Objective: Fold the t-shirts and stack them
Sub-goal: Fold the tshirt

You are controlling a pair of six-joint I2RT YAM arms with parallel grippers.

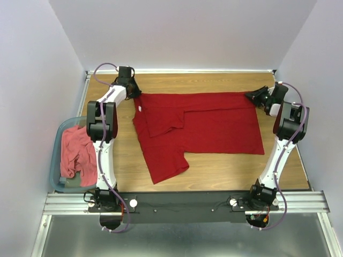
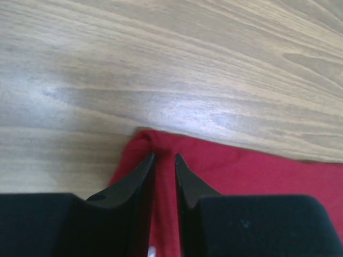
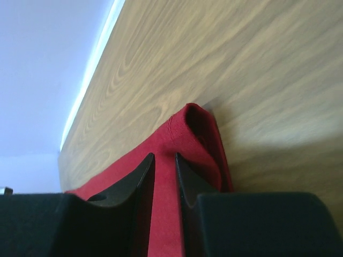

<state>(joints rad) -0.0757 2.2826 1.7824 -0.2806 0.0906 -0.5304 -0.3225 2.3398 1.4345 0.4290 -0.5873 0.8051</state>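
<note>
From above, the red shirt (image 1: 203,126) lay spread on the table (image 1: 225,171) with the pink shirt (image 1: 75,152) in the tub (image 1: 56,143); up close, the left gripper (image 2: 164,156) pinched one red corner, and the right gripper (image 3: 164,156) seemed to pinch another folded corner.

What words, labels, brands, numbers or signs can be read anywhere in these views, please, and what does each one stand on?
No text can be read in any view.
The small white neck label on the red t-shirt: too small to read.
The tub, the pink shirt and the table: no writing visible.
</note>
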